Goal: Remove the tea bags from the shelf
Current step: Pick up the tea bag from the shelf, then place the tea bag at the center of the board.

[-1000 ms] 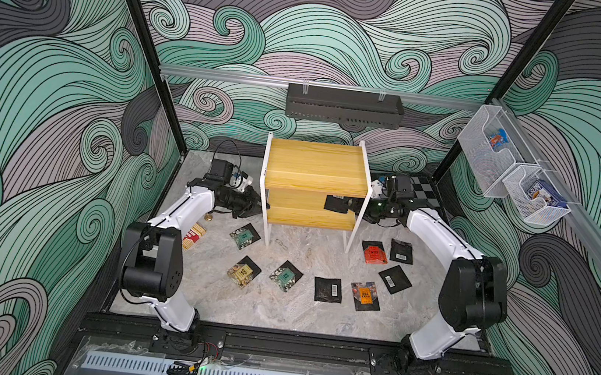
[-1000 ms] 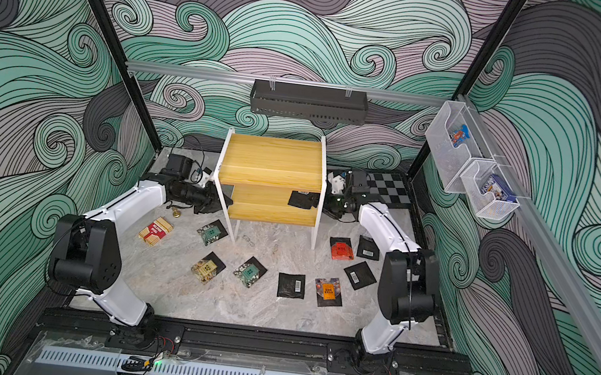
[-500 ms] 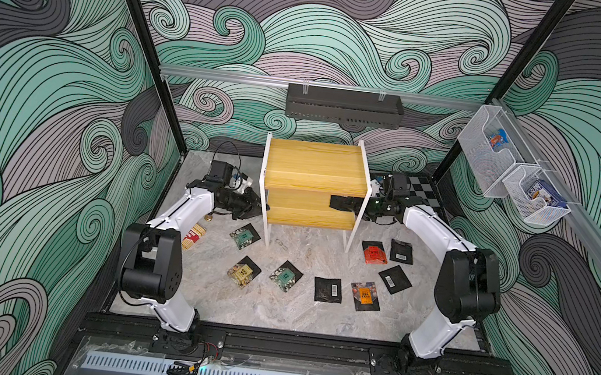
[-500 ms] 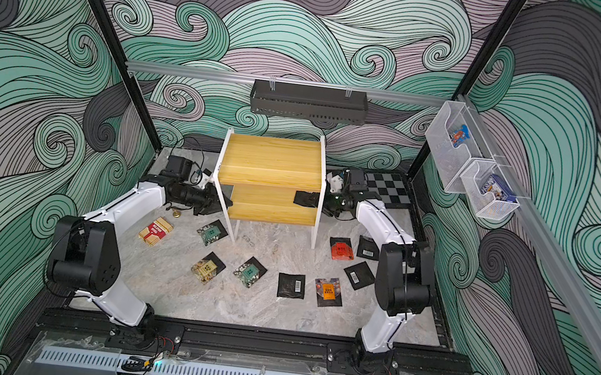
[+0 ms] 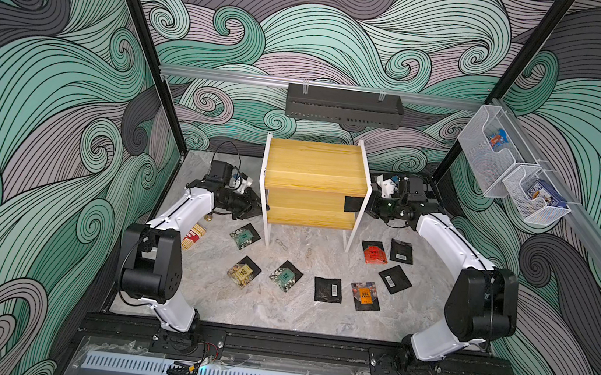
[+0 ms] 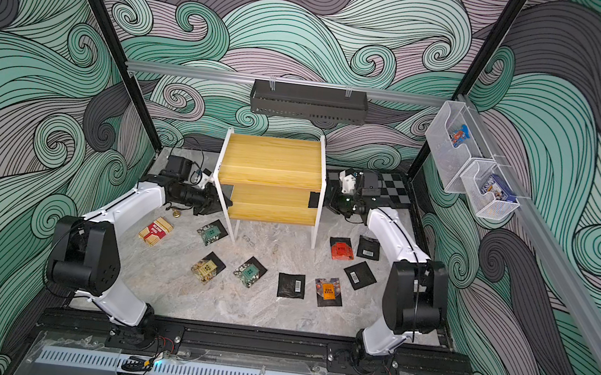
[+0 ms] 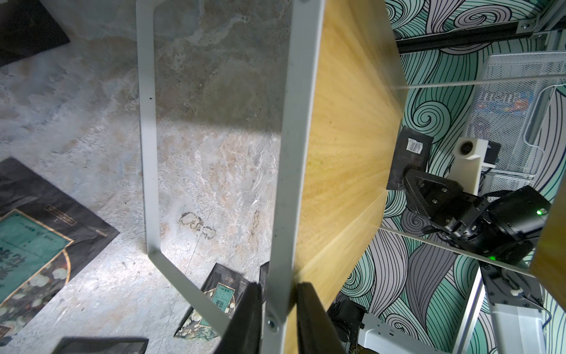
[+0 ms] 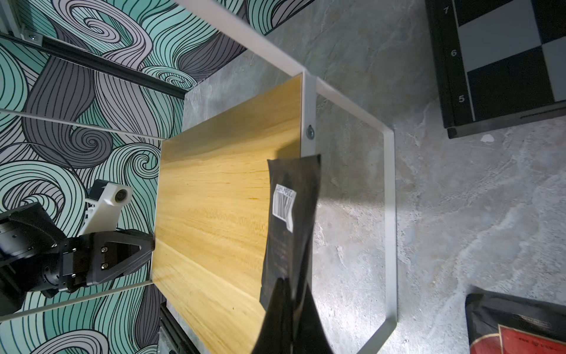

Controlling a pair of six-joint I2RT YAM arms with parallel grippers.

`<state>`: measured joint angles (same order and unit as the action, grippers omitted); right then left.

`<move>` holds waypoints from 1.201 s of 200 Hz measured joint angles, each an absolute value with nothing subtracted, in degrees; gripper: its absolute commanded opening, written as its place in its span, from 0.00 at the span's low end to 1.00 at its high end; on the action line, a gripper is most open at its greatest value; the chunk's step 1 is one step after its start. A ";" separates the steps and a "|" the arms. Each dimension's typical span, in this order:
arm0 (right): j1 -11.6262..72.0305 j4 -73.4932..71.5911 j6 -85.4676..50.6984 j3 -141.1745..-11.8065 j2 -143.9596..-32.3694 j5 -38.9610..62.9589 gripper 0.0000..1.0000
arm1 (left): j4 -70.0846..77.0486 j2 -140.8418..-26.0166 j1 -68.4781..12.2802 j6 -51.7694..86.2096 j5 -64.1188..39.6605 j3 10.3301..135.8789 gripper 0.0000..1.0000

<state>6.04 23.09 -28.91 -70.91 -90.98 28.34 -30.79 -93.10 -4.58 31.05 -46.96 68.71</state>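
- Right end effector (image 8: 289,282) is clamped together on one edge of a black barcode tea bag (image 8: 291,214). The bag lies at the 3 o'clock edge of the shelf (image 5: 313,163), on the lower board (image 8: 214,199).
- Left end effector (image 7: 278,294) is at the shelf's 9 o'clock side, jaws pinched on the white frame post (image 7: 294,153), probably to brace the shelf.
- Neither board shows any other bag; eight loose tea bags (image 5: 327,289) lie on the bench (image 5: 276,320) from 4 to 8 o'clock of the shelf.
- Risk: the pinch catches only a thin strip of a limp sachet, so a fast pull could let it slip out and fall back on the board.
- Risk: the bag lies right against the 3 o'clock frame upright (image 8: 309,122); dragged out at an angle, a corner could snag and fold.
- Risk: a snag would tug the light shelf; if the left hold slides on the thin post, the shelf could skid or tilt.
- Risk: the red sachet (image 5: 374,252) lies near the right arm at 4 o'clock, so a low swing outward could sweep it.
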 measured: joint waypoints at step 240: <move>-12.05 25.76 -35.77 -54.57 -66.39 25.82 0.00 | -31.77 -87.81 -2.98 32.95 -46.06 71.31 0.55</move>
